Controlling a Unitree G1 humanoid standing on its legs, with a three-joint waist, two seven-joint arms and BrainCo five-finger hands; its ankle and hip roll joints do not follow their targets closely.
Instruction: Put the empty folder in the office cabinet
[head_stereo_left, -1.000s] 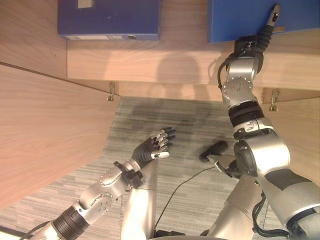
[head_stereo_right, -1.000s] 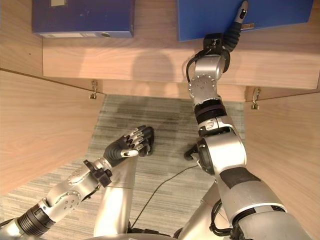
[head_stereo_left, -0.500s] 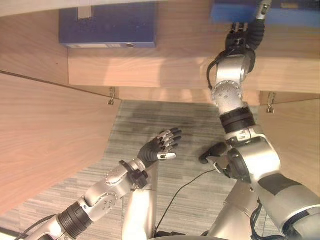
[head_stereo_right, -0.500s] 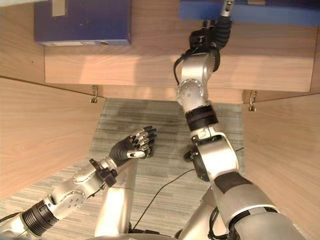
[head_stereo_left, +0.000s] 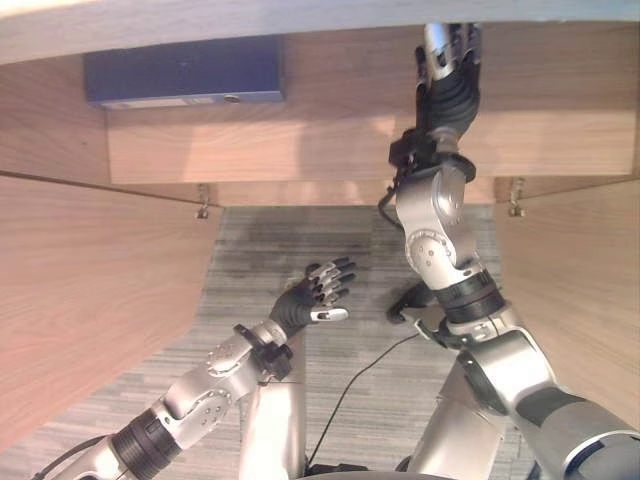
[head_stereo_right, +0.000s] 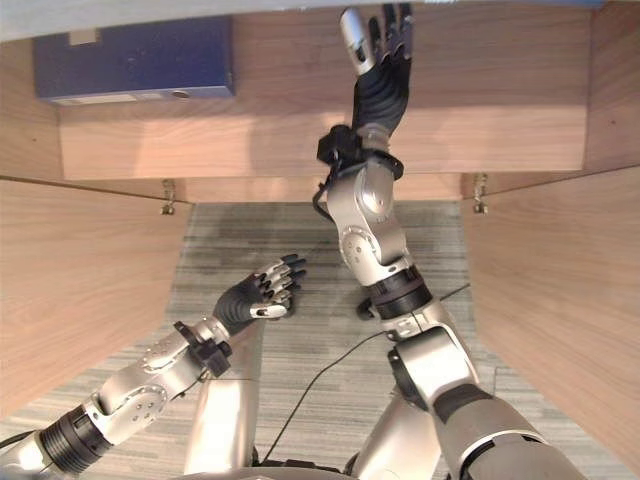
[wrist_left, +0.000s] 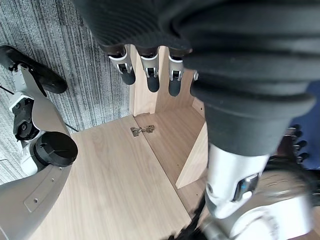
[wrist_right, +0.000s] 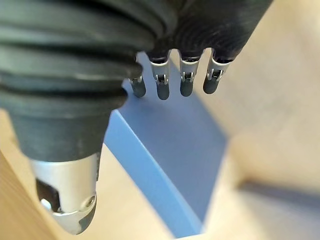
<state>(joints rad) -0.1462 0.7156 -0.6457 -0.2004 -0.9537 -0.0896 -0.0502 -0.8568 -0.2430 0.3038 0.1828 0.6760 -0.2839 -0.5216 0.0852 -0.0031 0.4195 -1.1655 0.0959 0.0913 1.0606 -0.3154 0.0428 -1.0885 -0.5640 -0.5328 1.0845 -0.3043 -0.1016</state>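
Note:
A light blue folder (wrist_right: 170, 150) lies flat on the wooden shelf inside the cabinet, seen in the right wrist view just past my right hand's fingertips (wrist_right: 186, 85). I cannot tell whether they touch it. My right hand (head_stereo_right: 380, 55) is stretched up into the cabinet with straight fingers, open and holding nothing. A second, dark blue folder (head_stereo_left: 182, 70) lies on the same shelf (head_stereo_left: 300, 150) at the left. Lower down, my left hand (head_stereo_left: 312, 297) hovers open over the carpet in front of the cabinet, away from both folders.
The cabinet's left door (head_stereo_left: 90, 300) and right door (head_stereo_left: 585, 280) stand open on either side of me, with hinges (head_stereo_left: 204, 200) at the shelf corners. Grey carpet (head_stereo_left: 290, 240) lies between the doors. The cabinet's side wall (head_stereo_right: 612, 80) closes the shelf on the right.
The camera view has shifted. My right arm has drawn back from the light blue folder, which has gone deeper onto the shelf. The left hand has barely moved.

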